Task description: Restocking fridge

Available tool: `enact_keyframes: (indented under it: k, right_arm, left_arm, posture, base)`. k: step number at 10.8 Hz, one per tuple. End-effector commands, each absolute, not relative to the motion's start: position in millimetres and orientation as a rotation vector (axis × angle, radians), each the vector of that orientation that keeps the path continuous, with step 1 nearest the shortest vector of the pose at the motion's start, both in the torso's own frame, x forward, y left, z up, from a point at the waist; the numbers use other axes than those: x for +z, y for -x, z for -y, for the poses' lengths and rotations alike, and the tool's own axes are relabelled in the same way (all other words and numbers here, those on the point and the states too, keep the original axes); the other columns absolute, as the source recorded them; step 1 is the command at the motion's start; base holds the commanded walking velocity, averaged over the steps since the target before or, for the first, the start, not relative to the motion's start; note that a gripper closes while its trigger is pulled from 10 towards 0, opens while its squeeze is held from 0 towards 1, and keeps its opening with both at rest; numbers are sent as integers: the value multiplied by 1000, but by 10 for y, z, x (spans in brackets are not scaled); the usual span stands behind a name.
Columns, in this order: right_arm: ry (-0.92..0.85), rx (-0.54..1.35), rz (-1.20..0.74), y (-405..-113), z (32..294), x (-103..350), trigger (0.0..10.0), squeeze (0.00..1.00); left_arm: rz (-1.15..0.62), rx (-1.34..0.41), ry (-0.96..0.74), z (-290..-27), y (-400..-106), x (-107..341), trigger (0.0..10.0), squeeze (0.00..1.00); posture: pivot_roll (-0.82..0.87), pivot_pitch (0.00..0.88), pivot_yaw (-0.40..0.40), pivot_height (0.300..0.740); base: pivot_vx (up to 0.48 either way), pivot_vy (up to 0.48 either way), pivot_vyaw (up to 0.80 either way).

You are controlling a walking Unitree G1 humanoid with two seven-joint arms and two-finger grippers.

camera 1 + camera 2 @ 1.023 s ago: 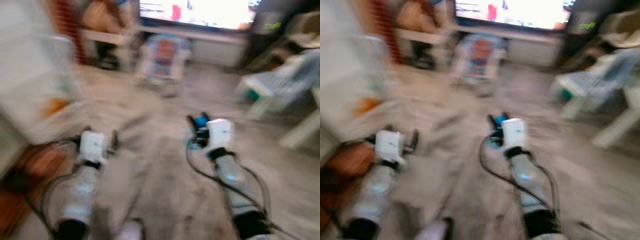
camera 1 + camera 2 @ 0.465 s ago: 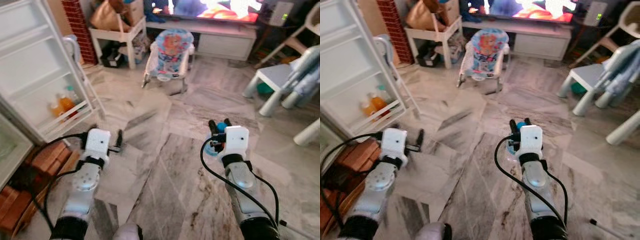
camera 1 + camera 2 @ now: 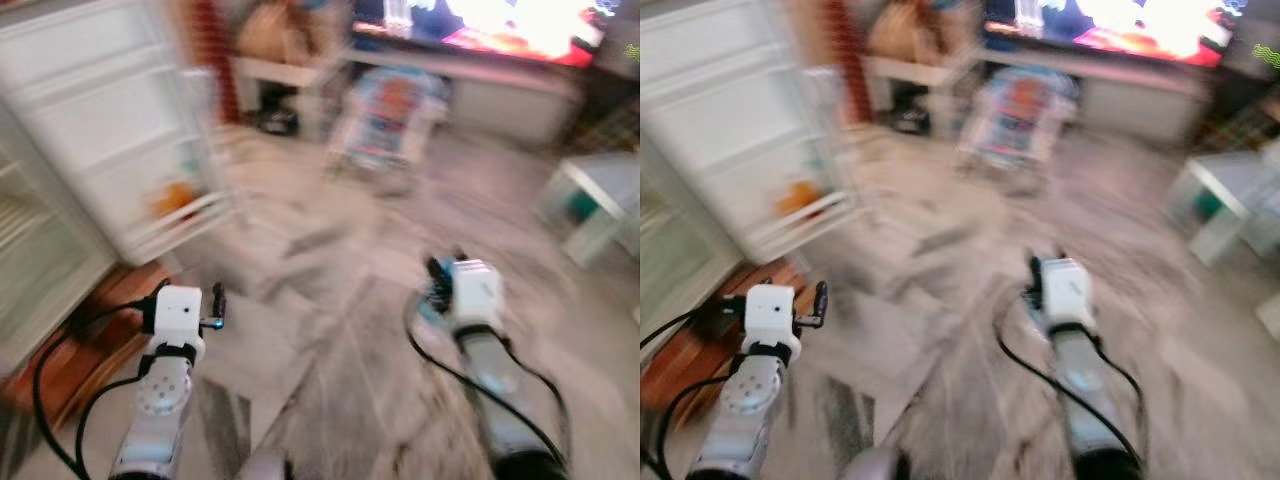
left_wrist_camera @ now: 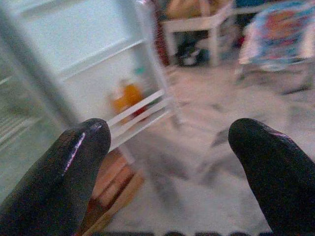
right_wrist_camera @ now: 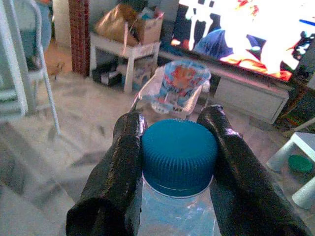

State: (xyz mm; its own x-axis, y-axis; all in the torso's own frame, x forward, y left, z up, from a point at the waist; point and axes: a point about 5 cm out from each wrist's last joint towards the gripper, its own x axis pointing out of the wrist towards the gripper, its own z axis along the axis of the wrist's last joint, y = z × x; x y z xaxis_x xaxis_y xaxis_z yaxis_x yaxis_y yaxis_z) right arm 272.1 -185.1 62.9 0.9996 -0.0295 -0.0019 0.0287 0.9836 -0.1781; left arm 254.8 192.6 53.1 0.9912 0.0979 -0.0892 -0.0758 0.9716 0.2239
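The picture from my head is blurred. The white fridge door [image 3: 110, 130] stands open on my left, with orange bottles [image 4: 129, 96] on its lower door shelf. My left gripper [image 3: 215, 300] is held out low before the fridge, open and with nothing between its fingers [image 4: 81, 147]. Out over the marble floor, my right gripper [image 5: 171, 118] is shut on the neck of a clear bottle with a blue cap [image 5: 179, 155].
A baby bouncer [image 3: 385, 120] sits ahead on the floor, in front of a lit TV [image 3: 500, 25] on a low cabinet. A white stool [image 3: 590, 200] is at the right. Reddish bricks [image 3: 90, 330] lie at the fridge's foot.
The whole view has swung left and gone blurred, so the fridge takes up more of the left side. Both arms keep their pose, and the right gripper still holds the bottle.
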Motion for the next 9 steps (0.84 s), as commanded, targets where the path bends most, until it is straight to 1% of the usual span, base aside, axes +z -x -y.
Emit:
enact_keyframes:
  k: [1, 2, 3, 4, 5, 7, 8, 9]
  right_arm:
    - [178, -16, 44, -2743, 1823, 724, 10000, 0]
    - [203, -4, 40, -2681, 1884, 725, 10000, 0]
    - [220, 11, 35, -2639, 1940, 729, 10000, 0]
    - [230, 25, 32, -2625, 1970, 734, 10000, 0]
    - [232, 62, 28, -2668, 1931, 740, 10000, 0]
    - [261, 127, 66, -2759, 1774, 808, 10000, 0]
    - [275, 146, 69, -2760, 1749, 812, 10000, 0]
    - [276, 160, 67, -2736, 1743, 803, 10000, 0]
  left_arm:
    - [-134, 128, -234, -2015, -2477, 490, 10000, 0]
    - [-154, 173, -235, -2093, -2375, 463, 10000, 0]
    - [-176, 210, -222, -2148, -2269, 430, 10000, 0]
    - [-203, 243, -214, -2185, -2168, 394, 10000, 0]
    - [-222, 250, -201, -2165, -2110, 353, 10000, 0]
    - [-196, 261, -203, -2140, -2210, 417, 10000, 0]
    - [-187, 258, -199, -2138, -2242, 441, 10000, 0]
    - [-183, 254, -199, -2143, -2264, 459, 10000, 0]
  posture:
    - [135, 50, -1, 740]
    - [133, 56, -13, 740]
    - [139, 64, -30, 740]
    - [143, 70, -40, 740]
    - [149, 75, -52, 740]
    - [155, 69, -55, 740]
    - [154, 66, -54, 740]
    - [149, 65, -51, 740]
  base:
    - [0, 0, 800]
    - [0, 0, 719]
    - [0, 0, 406]
    - [0, 0, 0]
    - [0, 0, 0]
    - [0, 0, 800]
    - [0, 0, 706]
    - [240, 0, 675]
